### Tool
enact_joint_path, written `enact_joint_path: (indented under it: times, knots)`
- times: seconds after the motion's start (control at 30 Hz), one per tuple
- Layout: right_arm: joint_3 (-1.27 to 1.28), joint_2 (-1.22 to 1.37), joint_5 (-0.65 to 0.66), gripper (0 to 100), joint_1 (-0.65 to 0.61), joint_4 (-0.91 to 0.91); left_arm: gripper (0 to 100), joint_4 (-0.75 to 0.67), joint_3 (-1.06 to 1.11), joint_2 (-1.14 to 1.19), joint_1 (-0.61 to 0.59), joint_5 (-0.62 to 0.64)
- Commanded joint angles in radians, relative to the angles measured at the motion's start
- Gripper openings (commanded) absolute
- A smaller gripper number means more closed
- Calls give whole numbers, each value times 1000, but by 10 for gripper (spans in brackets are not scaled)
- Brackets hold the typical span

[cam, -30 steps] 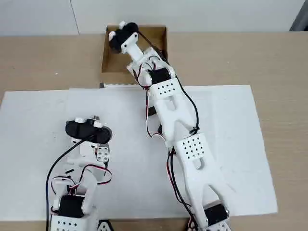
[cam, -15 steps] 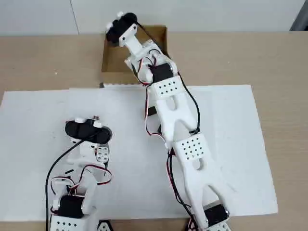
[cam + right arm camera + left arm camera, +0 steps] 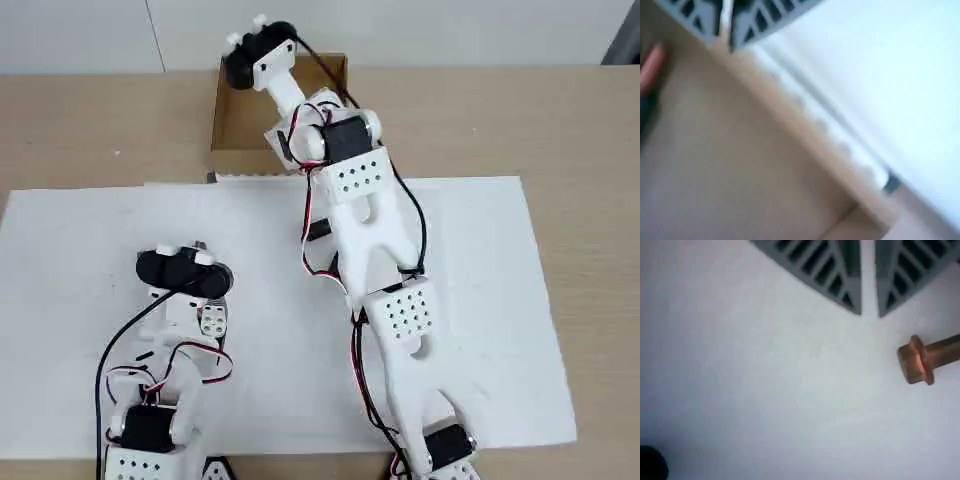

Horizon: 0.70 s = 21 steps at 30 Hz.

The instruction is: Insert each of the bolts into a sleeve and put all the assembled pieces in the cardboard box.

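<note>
Two pairs of fingers: the right gripper (image 3: 725, 42) has its fingers almost pressed together with nothing between them, above the box floor. The left gripper (image 3: 869, 315) also has them nearly together, pinching nothing, low over the white paper (image 3: 100, 260).
Change: within the last second the right arm (image 3: 370, 230) has lifted and carried its wrist toward the far wall of the cardboard box (image 3: 235, 125). The left arm (image 3: 165, 400) has kept still.
Meaning: I judge a piece was just released and the right arm is leaving.
Bolt: a copper bolt (image 3: 927, 360) lies on the paper just beside the left fingertips, untouched, and still needs a sleeve.
Box contents: a copper end (image 3: 651, 65) above a dark part lies on the floor, probably an assembled piece. How many more there are, I cannot tell.
</note>
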Motion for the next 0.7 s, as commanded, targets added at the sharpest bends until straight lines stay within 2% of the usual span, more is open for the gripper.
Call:
enact_joint_path:
  times: [0.0,0.23,0.5,0.67]
  knots:
    - [-87,-136,-52,2,-4,105,7,5,-4,-8,5,-6]
    - [-83,-245,-135,2,-1,174,7,5,-4,-8,5,-6]
    - [-80,-331,-138,2,-1,200,7,5,-4,-8,5,-5]
    - [80,-435,-152,2,1,202,7,5,-4,-8,2,-5]
